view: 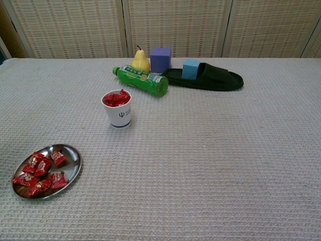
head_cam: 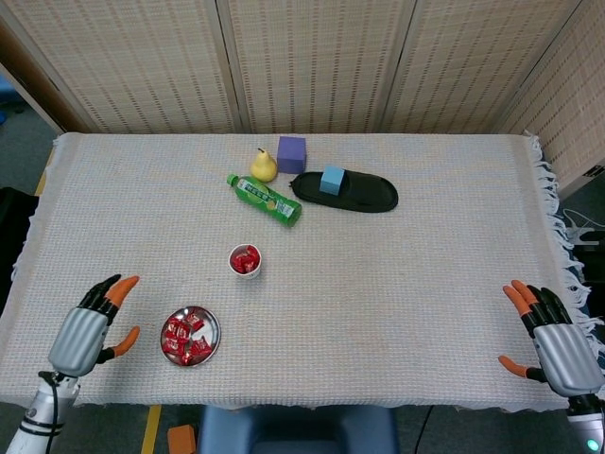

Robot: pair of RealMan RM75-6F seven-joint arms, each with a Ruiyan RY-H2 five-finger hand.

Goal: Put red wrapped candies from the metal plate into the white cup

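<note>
The white cup (head_cam: pixel 244 261) (view: pixel 118 110) stands upright near the table's middle left, filled to the brim with red wrapped candies (view: pixel 117 98). The round metal plate (head_cam: pixel 210 333) (view: pixel 73 157) lies near the front left edge and holds several red candies (head_cam: pixel 183 338) (view: pixel 40 169). My left hand (head_cam: pixel 87 330) hovers at the front left corner, left of the plate, fingers spread and empty. At the front right edge, my right hand (head_cam: pixel 555 342) is spread and empty too. The chest view shows neither hand.
At the back lie a green bottle (head_cam: pixel 265 199) (view: pixel 140 80) on its side, a yellow pear (head_cam: pixel 263 165), a purple cube (head_cam: pixel 291 153) and a black slipper (head_cam: pixel 354 193) with a blue cube (head_cam: pixel 332 179) on it. Woven screens stand behind the table.
</note>
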